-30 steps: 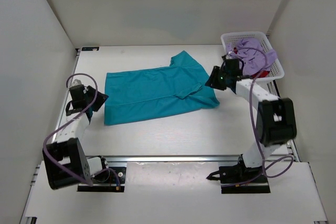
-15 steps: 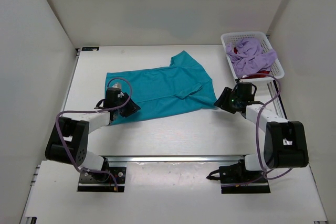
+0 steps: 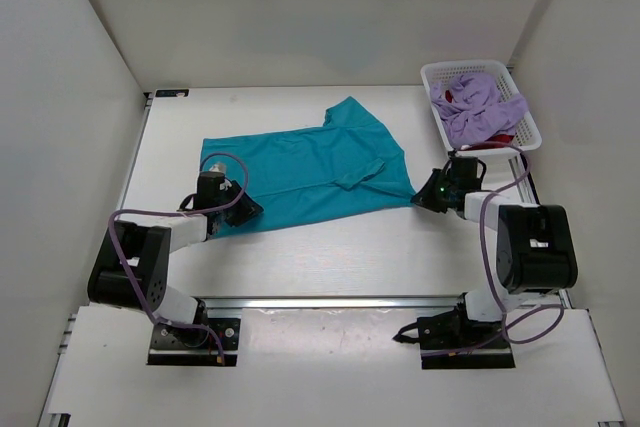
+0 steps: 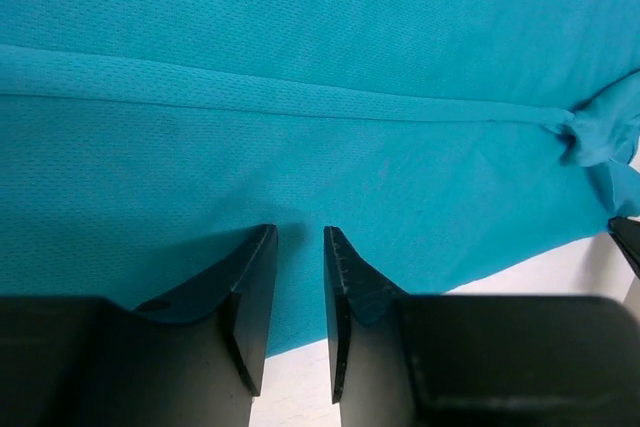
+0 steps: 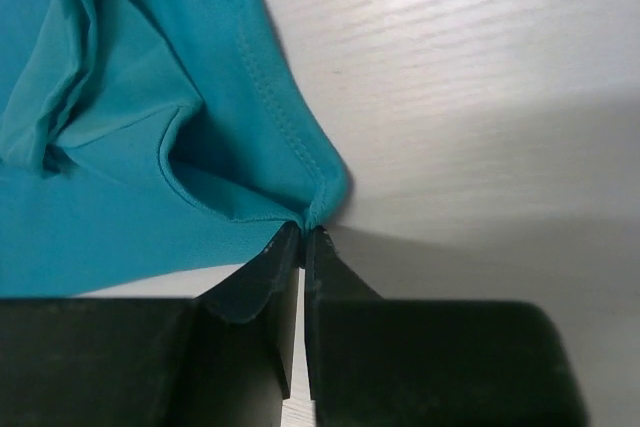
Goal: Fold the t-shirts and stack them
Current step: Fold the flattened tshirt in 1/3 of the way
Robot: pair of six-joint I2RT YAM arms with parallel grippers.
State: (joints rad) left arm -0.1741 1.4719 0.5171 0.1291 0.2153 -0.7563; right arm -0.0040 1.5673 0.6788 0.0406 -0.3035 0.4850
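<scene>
The teal t-shirt (image 3: 300,172) lies spread flat on the table, collar end toward the right. My left gripper (image 3: 245,209) sits low at its near left edge; in the left wrist view the gripper (image 4: 298,232) is open by a narrow gap, with the teal cloth (image 4: 300,67) flat between and under the tips. My right gripper (image 3: 420,199) is at the shirt's near right corner. In the right wrist view this gripper (image 5: 303,232) is shut on the hemmed corner of the teal cloth (image 5: 130,147). The lavender t-shirt (image 3: 482,107) is bunched in the basket, with a bit of the red t-shirt (image 3: 505,137) showing beneath.
A white mesh basket (image 3: 470,66) stands at the back right of the table, just behind the right arm. White walls close in the table on the left, back and right. Bare white tabletop (image 5: 480,77) shows beside the pinched corner.
Both arms dropped to the teal shirt's near edge: the left swung in from the left side, the right came forward from the sleeve. The right jaws closed on the corner; the left narrowed.
</scene>
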